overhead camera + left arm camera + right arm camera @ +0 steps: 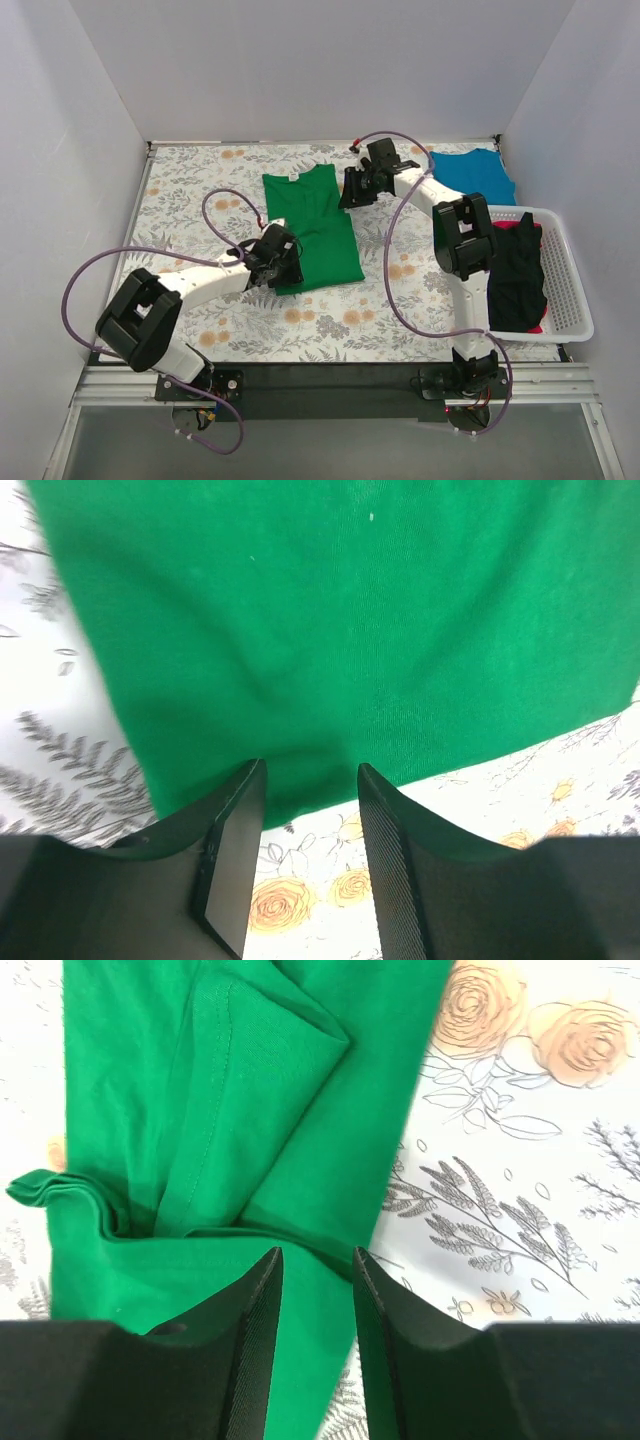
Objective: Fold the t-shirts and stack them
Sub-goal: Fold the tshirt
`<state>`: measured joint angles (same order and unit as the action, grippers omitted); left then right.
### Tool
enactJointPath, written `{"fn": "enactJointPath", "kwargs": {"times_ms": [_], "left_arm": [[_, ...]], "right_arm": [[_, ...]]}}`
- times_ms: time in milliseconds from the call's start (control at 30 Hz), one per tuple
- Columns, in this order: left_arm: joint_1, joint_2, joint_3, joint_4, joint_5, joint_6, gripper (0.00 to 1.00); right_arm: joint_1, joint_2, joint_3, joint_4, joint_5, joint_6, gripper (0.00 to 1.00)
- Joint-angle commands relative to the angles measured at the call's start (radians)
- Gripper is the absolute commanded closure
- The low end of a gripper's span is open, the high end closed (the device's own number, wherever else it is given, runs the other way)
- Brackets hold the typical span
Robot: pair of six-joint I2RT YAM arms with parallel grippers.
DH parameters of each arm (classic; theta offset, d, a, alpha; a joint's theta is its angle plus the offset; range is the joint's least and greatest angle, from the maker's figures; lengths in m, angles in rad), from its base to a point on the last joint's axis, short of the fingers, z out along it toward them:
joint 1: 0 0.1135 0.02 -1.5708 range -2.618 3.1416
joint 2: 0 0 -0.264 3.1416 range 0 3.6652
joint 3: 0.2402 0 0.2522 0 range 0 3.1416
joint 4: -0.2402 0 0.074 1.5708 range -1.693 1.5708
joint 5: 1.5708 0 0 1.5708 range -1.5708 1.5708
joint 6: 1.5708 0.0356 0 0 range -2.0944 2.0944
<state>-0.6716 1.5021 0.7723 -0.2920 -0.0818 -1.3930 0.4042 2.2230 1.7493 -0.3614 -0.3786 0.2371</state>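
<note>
A bright green t-shirt (312, 228) lies folded lengthwise in the middle of the floral tablecloth. My left gripper (284, 264) is open at the shirt's near left corner. In the left wrist view the shirt's hem (350, 630) lies between my left gripper's (308, 778) fingertips, not pinched. My right gripper (350, 190) is open at the shirt's far right edge, by a folded sleeve. In the right wrist view the green fabric (250, 1090) lies under and between my right gripper's (317, 1258) fingers, which hold nothing. A teal-blue t-shirt (474, 176) lies flat at the back right.
A white slotted basket (572, 300) stands at the right edge and holds a black shirt (515, 278) and a red-pink one (520, 225). White walls close in the table on three sides. Purple cables loop over the cloth beside both arms.
</note>
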Motion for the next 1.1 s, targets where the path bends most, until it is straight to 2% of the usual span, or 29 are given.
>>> {"fn": "enactJointPath", "kwargs": {"times_ms": [0, 167, 200, 333, 533, 733, 833, 933, 1067], "left_arm": [[0.000, -0.100, 0.048, -0.029, -0.104, 0.022, 0.59], [0.095, -0.138, 0.062, 0.031, -0.069, 0.068, 0.59], [0.133, -0.128, 0.068, 0.034, -0.044, 0.080, 0.61], [0.190, -0.037, 0.110, 0.053, -0.010, 0.120, 0.69], [0.214, 0.113, 0.214, 0.065, -0.007, 0.190, 0.76], [0.277, 0.249, 0.321, 0.068, -0.042, 0.238, 0.78], [0.316, 0.305, 0.390, 0.063, -0.045, 0.247, 0.77], [0.342, 0.339, 0.468, 0.054, -0.045, 0.249, 0.71], [0.346, 0.317, 0.528, -0.004, -0.029, 0.215, 0.59]], "right_arm": [[0.002, -0.107, -0.029, 0.030, -0.077, 0.031, 0.59], [0.005, -0.300, -0.270, 0.168, -0.213, 0.106, 0.59], [0.005, -0.325, -0.345, 0.183, -0.223, 0.113, 0.59], [0.008, -0.425, -0.471, 0.217, -0.243, 0.120, 0.59], [0.007, -0.540, -0.588, 0.217, -0.264, 0.116, 0.59], [0.007, -0.585, -0.666, 0.219, -0.275, 0.100, 0.58], [0.008, -0.594, -0.691, 0.219, -0.281, 0.097, 0.58], [0.008, -0.589, -0.705, 0.220, -0.290, 0.097, 0.58], [0.007, -0.571, -0.708, 0.228, -0.315, 0.099, 0.57]]}}
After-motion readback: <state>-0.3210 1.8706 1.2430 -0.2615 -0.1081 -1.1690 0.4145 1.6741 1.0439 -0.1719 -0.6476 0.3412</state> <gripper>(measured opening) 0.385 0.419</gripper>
